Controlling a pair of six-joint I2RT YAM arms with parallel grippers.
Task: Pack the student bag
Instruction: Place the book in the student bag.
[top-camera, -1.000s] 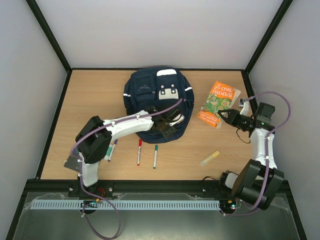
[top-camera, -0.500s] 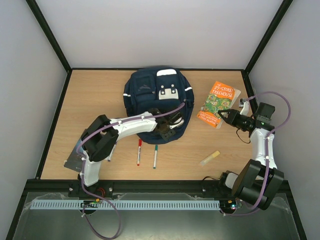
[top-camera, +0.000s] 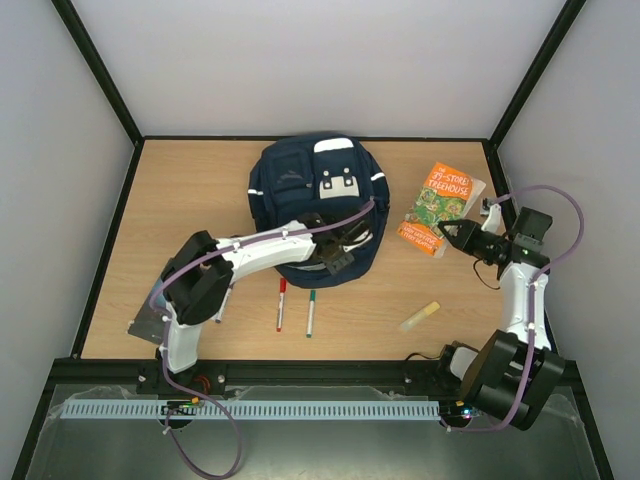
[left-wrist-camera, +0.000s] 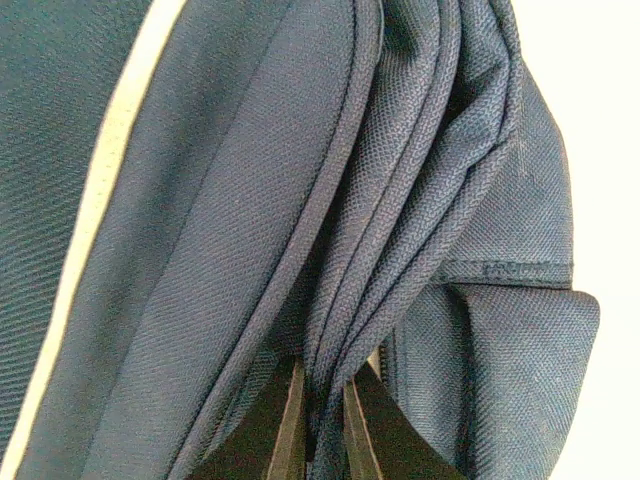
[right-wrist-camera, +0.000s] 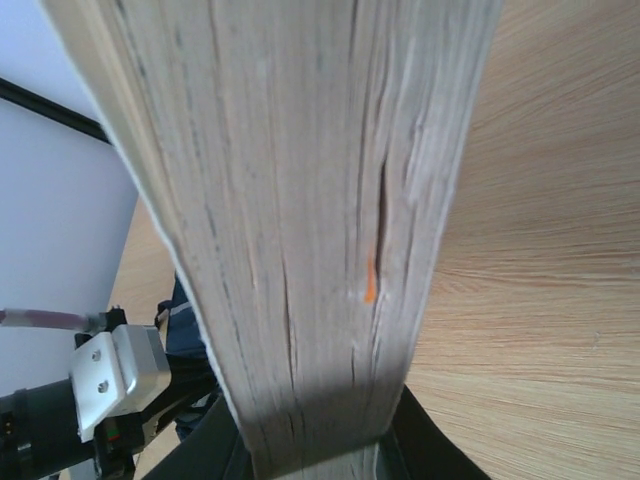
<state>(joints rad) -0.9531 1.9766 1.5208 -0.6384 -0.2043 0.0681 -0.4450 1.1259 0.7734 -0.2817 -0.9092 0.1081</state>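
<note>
1. Student bag (top-camera: 315, 195) lies flat at the far middle of the table (top-camera: 180, 190), striped front panel up, its near edge toward the arms.
2. Left gripper (left-wrist-camera: 322, 382): jaws pressed together on a bunched fold of the bag's navy fabric at the near edge. The wrist view shows several layers and piped seams gathered between the fingers. Likely purpose: hold the flap so the mouth can be pulled open.
3. Right gripper (right-wrist-camera: 315, 450) pinches the book (top-camera: 438, 205) across its page block, at the near right corner. The book sits just right of the bag, apart from it — staged for insertion, I judge. Cannot tell whether it is clear of the wood.
4. Not yet packed: red marker (top-camera: 280, 303) and green marker (top-camera: 310, 312) just near of the bag; yellow stick (top-camera: 420, 316) near right.
5. Assessment: early stage. The opening must gape before the book goes in — a thin pinch on layered cloth may slip.
</note>
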